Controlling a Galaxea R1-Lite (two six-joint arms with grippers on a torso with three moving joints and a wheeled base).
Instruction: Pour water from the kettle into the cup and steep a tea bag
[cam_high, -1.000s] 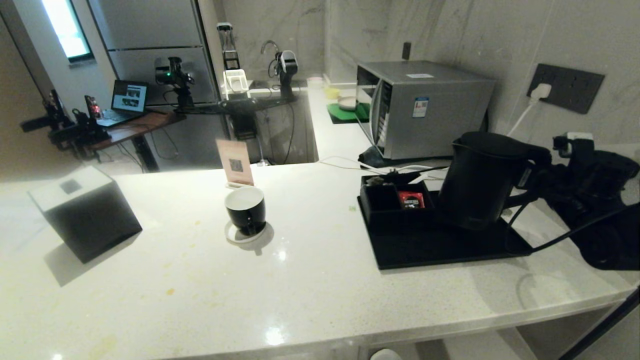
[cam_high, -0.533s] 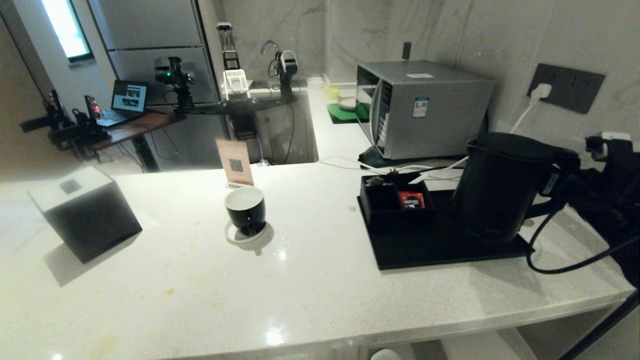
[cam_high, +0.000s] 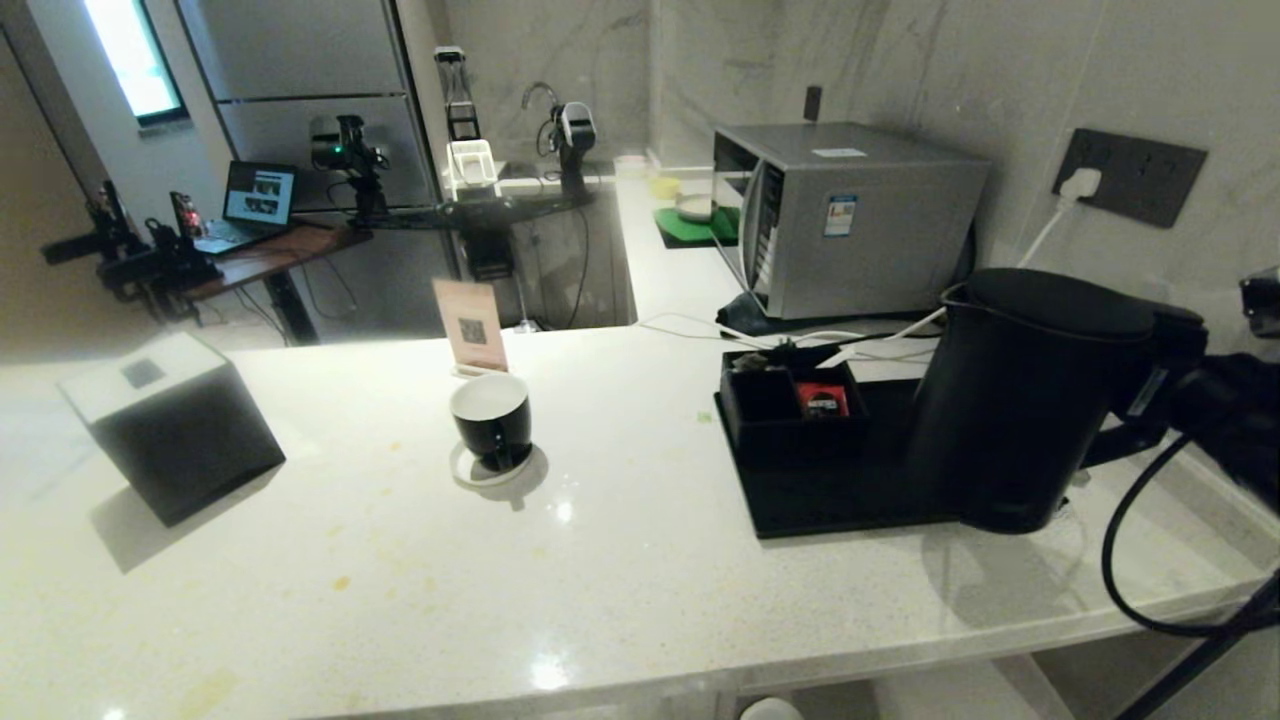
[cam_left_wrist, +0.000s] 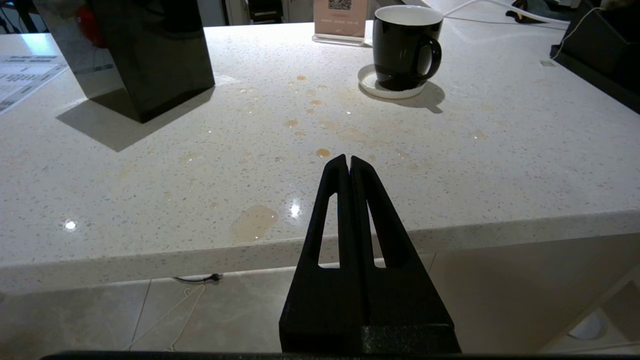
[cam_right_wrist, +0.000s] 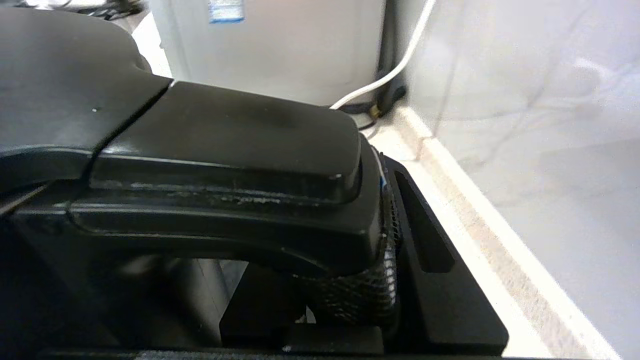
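The black kettle (cam_high: 1020, 400) hangs upright over the front right corner of the black tray (cam_high: 800, 500), lid down. My right gripper (cam_high: 1165, 400) is shut on its side handle (cam_right_wrist: 225, 150), one finger (cam_right_wrist: 430, 250) pressed against the handle's side. The black cup (cam_high: 490, 418) with a white inside stands on a white coaster at mid-counter, well left of the kettle, also in the left wrist view (cam_left_wrist: 405, 47). The tea bag's pale-green tag (cam_high: 703, 415) lies on the counter beside the tray, its string running to the compartment box (cam_high: 790, 410). No water shows. My left gripper (cam_left_wrist: 348, 159) is shut and empty at the counter's front edge.
A black cube (cam_high: 175, 425) with a white top sits at the left. A card stand (cam_high: 470, 328) is behind the cup. A microwave (cam_high: 850, 215) and white cables stand behind the tray. A black cable (cam_high: 1130, 560) loops from my right arm. Brownish spots (cam_left_wrist: 255, 222) mark the counter.
My right gripper has carried the kettle from the back of the tray toward the front right, nearer the counter's edge. The cup and my left arm have stayed put.
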